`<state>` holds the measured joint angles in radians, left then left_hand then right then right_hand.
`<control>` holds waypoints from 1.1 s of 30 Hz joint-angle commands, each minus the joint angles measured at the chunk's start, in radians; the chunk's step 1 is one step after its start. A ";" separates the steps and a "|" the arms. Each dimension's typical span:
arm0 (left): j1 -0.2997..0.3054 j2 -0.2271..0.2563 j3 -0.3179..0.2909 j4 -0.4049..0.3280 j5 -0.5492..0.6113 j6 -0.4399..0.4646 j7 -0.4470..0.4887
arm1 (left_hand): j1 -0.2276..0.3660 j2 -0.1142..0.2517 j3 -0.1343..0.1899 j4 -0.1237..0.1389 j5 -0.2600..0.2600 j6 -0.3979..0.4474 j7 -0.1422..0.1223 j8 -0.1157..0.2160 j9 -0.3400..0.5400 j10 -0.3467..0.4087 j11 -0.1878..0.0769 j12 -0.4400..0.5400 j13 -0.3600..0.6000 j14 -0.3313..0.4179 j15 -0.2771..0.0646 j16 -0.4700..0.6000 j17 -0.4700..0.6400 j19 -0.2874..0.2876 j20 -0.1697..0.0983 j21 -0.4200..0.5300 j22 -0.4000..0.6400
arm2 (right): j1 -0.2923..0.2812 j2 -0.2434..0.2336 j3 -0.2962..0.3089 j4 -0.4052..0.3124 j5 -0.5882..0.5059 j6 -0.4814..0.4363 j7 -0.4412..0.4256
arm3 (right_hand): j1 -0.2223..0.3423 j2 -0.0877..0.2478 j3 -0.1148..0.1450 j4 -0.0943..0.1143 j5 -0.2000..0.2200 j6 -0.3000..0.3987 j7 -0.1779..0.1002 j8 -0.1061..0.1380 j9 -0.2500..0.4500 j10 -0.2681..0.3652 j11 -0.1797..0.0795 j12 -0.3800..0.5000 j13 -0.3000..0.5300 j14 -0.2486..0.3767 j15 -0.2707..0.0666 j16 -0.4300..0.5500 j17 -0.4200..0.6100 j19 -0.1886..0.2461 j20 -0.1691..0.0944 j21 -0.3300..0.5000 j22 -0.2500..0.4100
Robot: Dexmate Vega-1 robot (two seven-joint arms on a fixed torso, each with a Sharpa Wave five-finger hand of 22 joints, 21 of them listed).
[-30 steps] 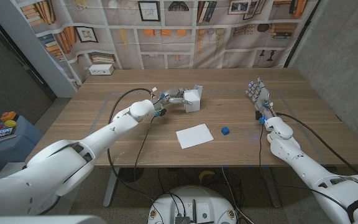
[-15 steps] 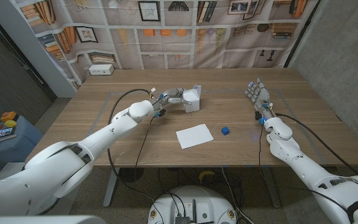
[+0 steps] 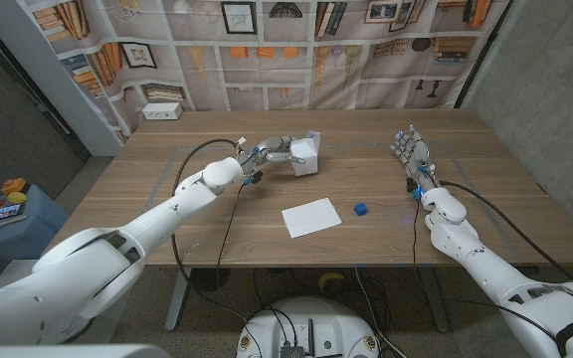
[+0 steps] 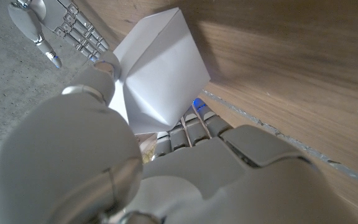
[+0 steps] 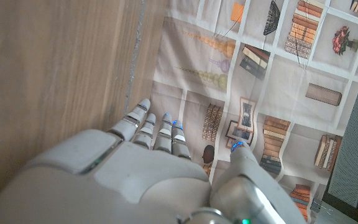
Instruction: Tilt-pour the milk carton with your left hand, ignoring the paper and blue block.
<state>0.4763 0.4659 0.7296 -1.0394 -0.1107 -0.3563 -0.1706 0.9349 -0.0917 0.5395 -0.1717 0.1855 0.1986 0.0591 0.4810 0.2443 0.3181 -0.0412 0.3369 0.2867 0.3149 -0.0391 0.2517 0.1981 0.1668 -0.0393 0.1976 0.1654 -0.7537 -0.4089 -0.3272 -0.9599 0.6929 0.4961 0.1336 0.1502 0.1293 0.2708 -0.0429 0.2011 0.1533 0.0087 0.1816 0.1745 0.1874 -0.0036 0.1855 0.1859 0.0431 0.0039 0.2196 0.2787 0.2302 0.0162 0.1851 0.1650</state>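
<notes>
The white milk carton point(image 3: 306, 154) is held above the middle back of the wooden table point(image 3: 201, 234), tilted on a corner. My left hand point(image 3: 275, 151) grips it from its left side. In the left wrist view the carton point(image 4: 160, 74) shows between the thumb and fingers point(image 4: 194, 124) of that hand. My right hand point(image 3: 412, 152) stands at the table's right side with fingers apart, holding nothing; my right hand point(image 5: 160, 168) shows the same way in its wrist view.
A white sheet of paper point(image 3: 311, 217) lies near the table's front middle. A small blue block point(image 3: 361, 209) sits just right of it. A small white box point(image 3: 162, 111) rests at the table's back left corner.
My left hand has raised the carton slightly and tipped it further onto a corner. The right hand has not moved.
</notes>
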 commanded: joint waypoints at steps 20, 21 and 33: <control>-0.048 0.136 -0.002 -0.223 0.014 0.229 -0.165 | 0.001 0.025 -0.022 0.009 0.009 -0.020 0.004 0.013 0.012 -0.010 0.013 0.001 0.023 -0.003 -0.033 0.001 0.006 -0.006 -0.020 -0.003 0.006 | 0.010 0.001 -0.010 -0.004 -0.017 0.011 -0.001 | 0.002 0.002 0.007 -0.011 0.001 0.008 -0.004 0.007 0.001 0.002 -0.002 0.007 0.002 0.003 -0.008 0.004 -0.004 0.007 -0.026 0.004 0.002; -0.051 0.140 -0.001 -0.227 0.017 0.231 -0.171 | 0.001 0.026 -0.023 0.009 0.009 -0.021 0.004 0.013 0.013 -0.011 0.013 0.001 0.023 -0.003 -0.033 0.001 0.006 -0.007 -0.020 -0.003 0.006 | 0.012 0.003 -0.010 0.001 -0.016 0.013 0.002 | 0.002 0.002 0.007 -0.011 0.001 0.008 -0.004 0.007 0.001 0.001 -0.002 0.007 0.002 0.003 -0.008 0.004 -0.003 0.007 -0.025 0.004 0.002; -0.086 0.205 0.012 -0.335 0.079 0.321 -0.224 | 0.000 0.031 -0.033 0.009 0.011 -0.031 0.005 0.018 0.016 -0.017 0.014 0.000 0.032 -0.007 -0.030 0.000 0.007 -0.010 -0.018 -0.005 0.006 | 0.032 0.021 -0.014 0.044 -0.012 0.025 0.022 | 0.001 0.002 0.008 -0.011 0.000 0.008 -0.004 0.007 0.001 0.001 -0.003 0.007 0.002 0.003 -0.004 0.005 -0.004 0.008 -0.025 0.004 0.002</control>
<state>0.4216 0.6162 0.7296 -1.2845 -0.0800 -0.1117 -0.3444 0.9360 -0.0719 0.5117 -0.1605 0.1932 0.1747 0.0642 0.4887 0.2582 0.3050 -0.0283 0.3368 0.3138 0.3146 -0.0393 0.2516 0.2025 0.1630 -0.0356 0.1975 0.1703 -0.7369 -0.4010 -0.3375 -0.9465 0.6768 0.5120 0.1406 0.1502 0.1292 0.2762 -0.0483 0.2011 0.1532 0.0087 0.1854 0.1722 0.1874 -0.0036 0.1855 0.1859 0.0430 -0.0038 0.2196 0.2739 0.2391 -0.0074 0.1851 0.1649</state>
